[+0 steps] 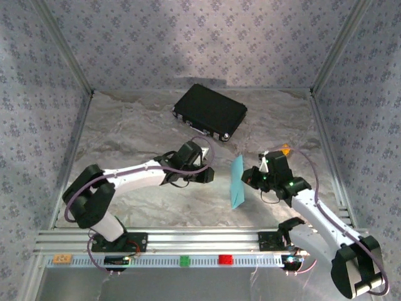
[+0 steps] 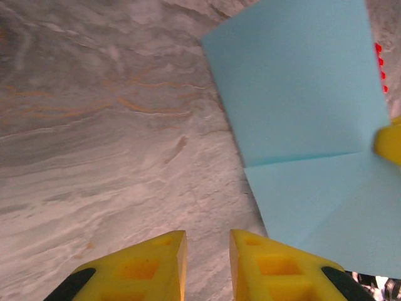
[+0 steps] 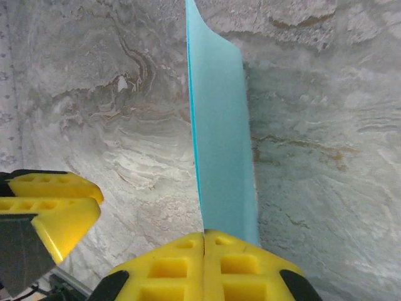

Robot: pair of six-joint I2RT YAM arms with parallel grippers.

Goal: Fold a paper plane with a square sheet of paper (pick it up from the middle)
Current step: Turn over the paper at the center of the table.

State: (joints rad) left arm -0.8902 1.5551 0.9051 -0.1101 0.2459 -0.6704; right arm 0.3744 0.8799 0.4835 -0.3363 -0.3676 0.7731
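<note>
The square sheet of paper (image 1: 237, 182) is light blue and stands on edge above the marble table, between the two arms. My right gripper (image 1: 252, 178) is shut on its near edge, and the right wrist view shows the sheet (image 3: 222, 138) rising almost edge-on from the closed jaws (image 3: 205, 235). In the left wrist view the paper (image 2: 301, 94) faces the camera with a crease across it, and a yellow right fingertip (image 2: 390, 143) pinches its right side. My left gripper (image 2: 208, 241) is open a little with nothing between its fingers, just left of the sheet (image 1: 203, 177).
A black hard case (image 1: 210, 111) lies at the back centre. A small orange block (image 1: 286, 149) sits behind the right gripper. Orange (image 1: 61, 258), green (image 1: 185, 261) and red (image 1: 225, 259) blocks rest on the front rail. Patterned walls enclose the table.
</note>
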